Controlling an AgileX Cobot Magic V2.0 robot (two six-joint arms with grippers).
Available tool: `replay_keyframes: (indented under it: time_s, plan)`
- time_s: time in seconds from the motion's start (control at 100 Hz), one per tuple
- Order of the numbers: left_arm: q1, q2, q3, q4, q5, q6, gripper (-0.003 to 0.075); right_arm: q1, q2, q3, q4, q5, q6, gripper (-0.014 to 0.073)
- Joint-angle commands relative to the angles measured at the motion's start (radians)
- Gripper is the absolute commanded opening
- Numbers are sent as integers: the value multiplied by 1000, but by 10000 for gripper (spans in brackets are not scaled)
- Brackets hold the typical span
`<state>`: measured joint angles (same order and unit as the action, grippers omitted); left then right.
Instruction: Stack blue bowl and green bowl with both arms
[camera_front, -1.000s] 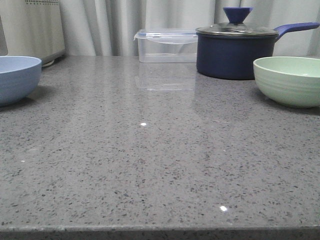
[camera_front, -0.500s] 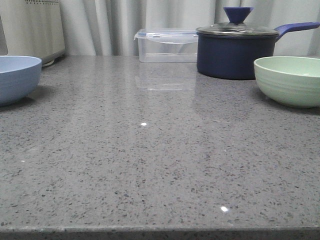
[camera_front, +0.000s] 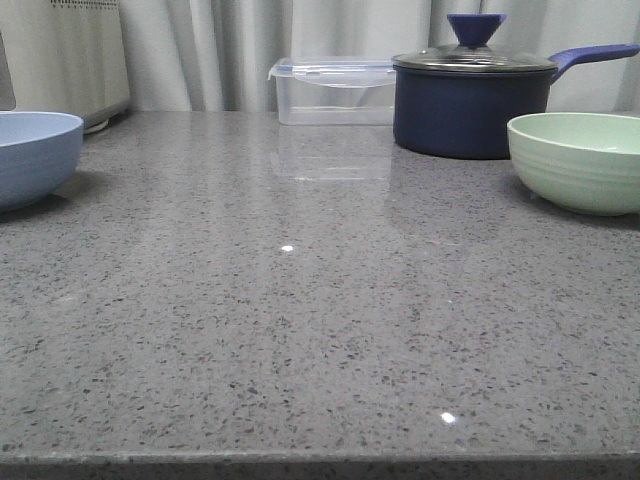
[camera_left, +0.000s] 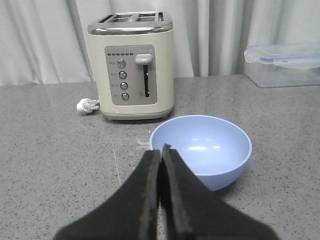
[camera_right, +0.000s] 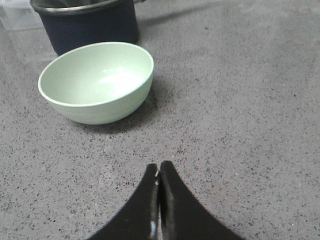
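Note:
The blue bowl sits upright and empty at the far left of the grey counter; it also shows in the left wrist view. The green bowl sits upright and empty at the far right; it also shows in the right wrist view. My left gripper is shut and empty, its tips well above the height of the blue bowl's rim. My right gripper is shut and empty, over bare counter a good way short of the green bowl. Neither arm shows in the front view.
A dark navy lidded saucepan stands just behind the green bowl. A clear plastic lidded box stands at the back middle. A cream toaster with its plug stands behind the blue bowl. Curtains hang behind the counter.

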<state>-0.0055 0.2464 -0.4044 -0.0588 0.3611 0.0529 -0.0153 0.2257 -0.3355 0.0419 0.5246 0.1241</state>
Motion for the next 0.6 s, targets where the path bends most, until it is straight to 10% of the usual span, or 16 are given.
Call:
replay_keyframes:
  time_s: [0.0, 0.24, 0.45, 0.59]
  plan:
    - [2, 81, -99, -8, -29, -9, -20, -4, 69, -78, -2, -32, -2, -79]
    - [2, 213, -206, -8, -12, -9, 13, -4, 169, -168, -3, -26, -3, 48]
    - [2, 247, -213, -8, -12, -9, 297, -4, 188, -182, -3, -27, -3, 338]
    - [2, 247, -213, -8, -14, -9, 423, -4, 188, -182, -3, -47, -3, 369]
